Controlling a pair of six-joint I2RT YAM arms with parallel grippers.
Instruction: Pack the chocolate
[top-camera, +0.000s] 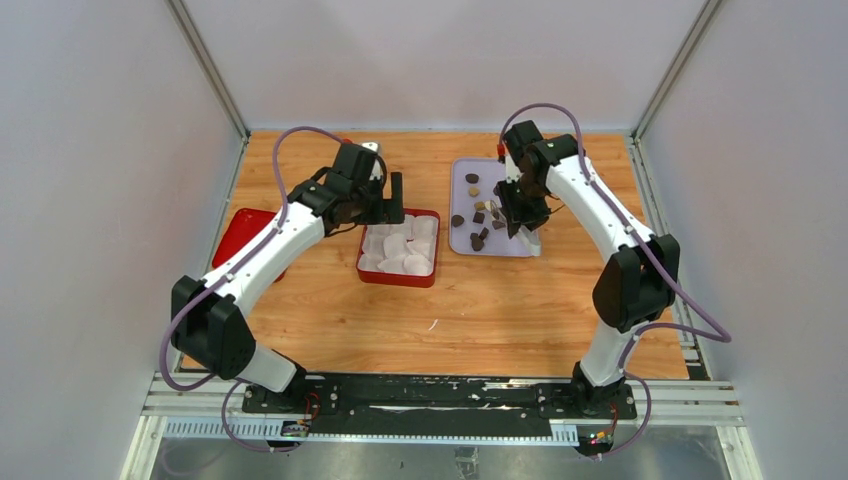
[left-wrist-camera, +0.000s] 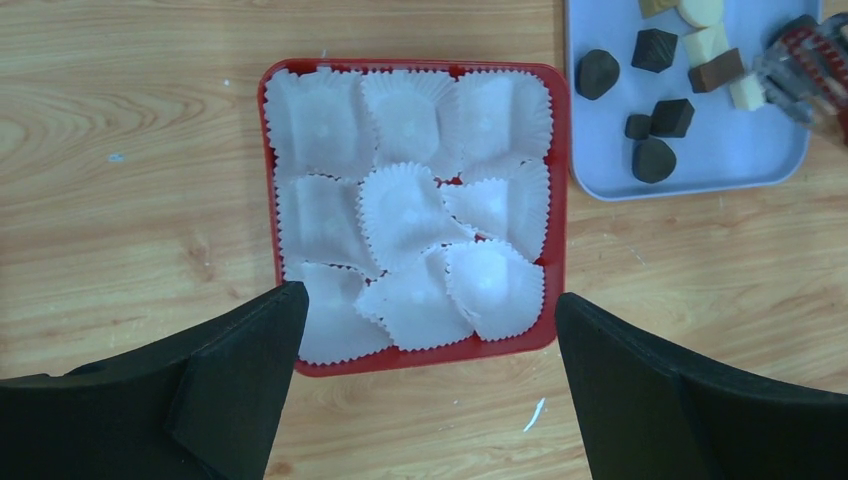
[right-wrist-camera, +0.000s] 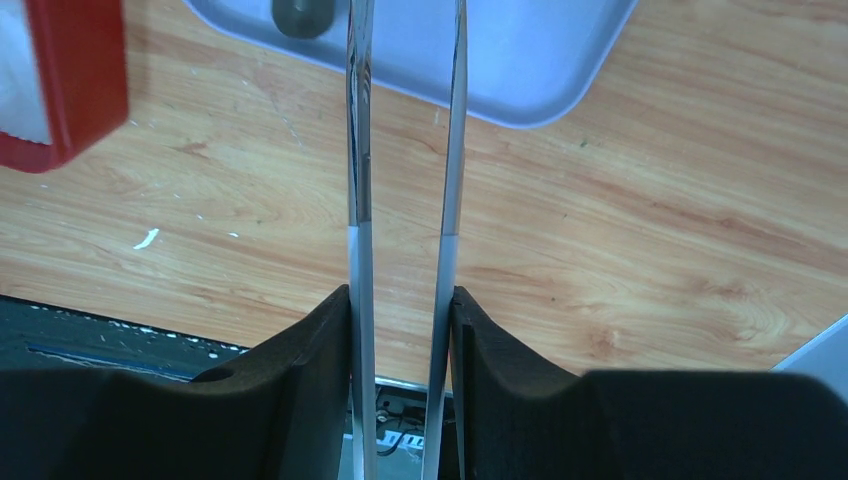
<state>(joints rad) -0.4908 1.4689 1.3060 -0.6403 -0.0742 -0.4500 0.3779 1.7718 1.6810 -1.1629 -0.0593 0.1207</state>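
Top external view: chocolate (top-camera: 457, 220) lies on a tray (top-camera: 462, 168) beside the right gripper (right-wrist-camera: 400, 305), clenched on clear tongs (right-wrist-camera: 358, 150). Left wrist view shows the left gripper (left-wrist-camera: 425, 295) released above a red box (left-wrist-camera: 556, 200).

Box (top-camera: 398, 278) in the middle, tray (left-wrist-camera: 720, 170) to its right, a flat piece (top-camera: 240, 232) to its left.
On the table (top-camera: 500, 320) the box sits near the centre, filled with paper cups (left-wrist-camera: 410, 215) in three loose rows, some overlapping. The tray lies just beside it, a little farther back, with the chocolate pieces (left-wrist-camera: 653, 160) scattered over its left half and middle. The flat piece, possibly the box's lid, lies partly under the left arm (top-camera: 265, 250). The left gripper (left-wrist-camera: 428, 295) hangs over the box. The right gripper (right-wrist-camera: 400, 295), tongs (right-wrist-camera: 355, 150) between its fingers, is above the tray's near right corner.
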